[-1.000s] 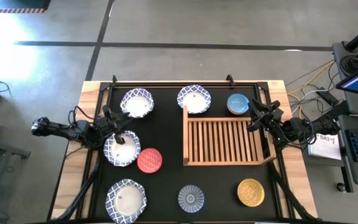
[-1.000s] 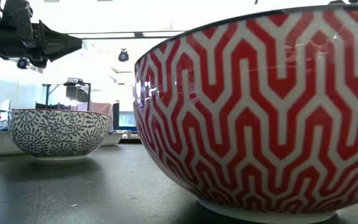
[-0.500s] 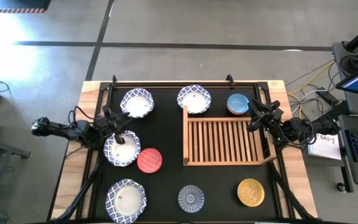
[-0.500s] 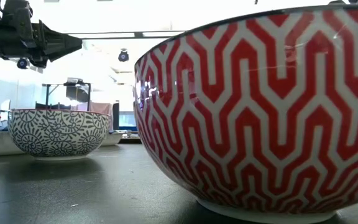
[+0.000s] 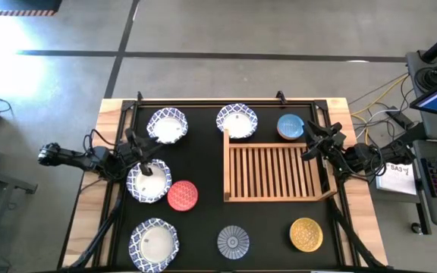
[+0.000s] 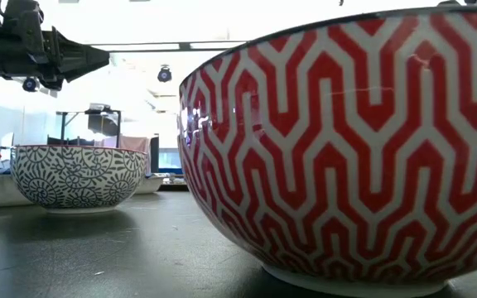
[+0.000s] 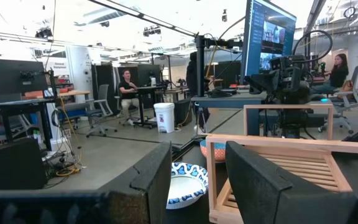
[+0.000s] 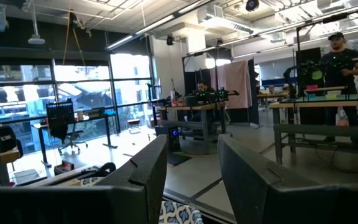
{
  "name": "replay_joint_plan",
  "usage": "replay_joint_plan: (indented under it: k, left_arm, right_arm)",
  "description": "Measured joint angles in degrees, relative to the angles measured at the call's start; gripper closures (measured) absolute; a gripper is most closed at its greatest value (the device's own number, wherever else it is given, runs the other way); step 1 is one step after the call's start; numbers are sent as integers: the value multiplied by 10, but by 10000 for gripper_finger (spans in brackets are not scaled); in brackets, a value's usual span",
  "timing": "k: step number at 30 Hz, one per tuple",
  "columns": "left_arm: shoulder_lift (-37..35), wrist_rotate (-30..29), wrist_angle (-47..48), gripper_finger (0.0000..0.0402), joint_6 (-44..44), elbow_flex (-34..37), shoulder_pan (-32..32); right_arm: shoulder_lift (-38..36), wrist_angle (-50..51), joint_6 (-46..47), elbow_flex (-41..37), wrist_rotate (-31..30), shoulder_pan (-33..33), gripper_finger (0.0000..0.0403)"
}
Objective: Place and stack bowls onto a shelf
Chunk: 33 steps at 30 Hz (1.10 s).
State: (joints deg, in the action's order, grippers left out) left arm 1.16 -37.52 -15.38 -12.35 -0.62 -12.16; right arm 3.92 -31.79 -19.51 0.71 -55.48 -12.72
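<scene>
In the high view, four blue-and-white bowls sit on the black mat at the far left (image 5: pixel 167 126), far middle (image 5: pixel 237 121), left (image 5: pixel 149 183) and near left (image 5: pixel 155 243). The small blue bowl (image 5: pixel 290 127), red bowl (image 5: pixel 182 195), grey radial bowl (image 5: pixel 233 242) and yellow bowl (image 5: pixel 306 233) also rest on their bases. The slatted wooden shelf (image 5: pixel 271 171) lies flat, with no bowls on it. My left gripper (image 5: pixel 147 158) (image 7: pixel 197 177) is open, raised over the left bowl's far rim. My right gripper (image 5: pixel 310 149) (image 8: pixel 192 168) is open, above the shelf's right rail.
The low view is filled by the grey radial bowl (image 6: pixel 346 149), with a patterned bowl (image 6: pixel 77 175) behind it and my left arm (image 6: pixel 40 50) high above. The mat's black frame (image 5: pixel 203 100) borders the work area. People sit and stand at desks in the room beyond.
</scene>
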Motion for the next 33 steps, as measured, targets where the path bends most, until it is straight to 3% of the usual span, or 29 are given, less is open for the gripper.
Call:
replay_joint_plan:
  k: [26, 33]
  left_arm:
    - [0, 0, 0, 267, 0, 0, 0]
    - [0, 0, 0, 267, 0, 0, 0]
  right_arm:
    - [0, 0, -11, 0, 0, 0, 271]
    - [0, 0, 44, 0, 0, 0, 271]
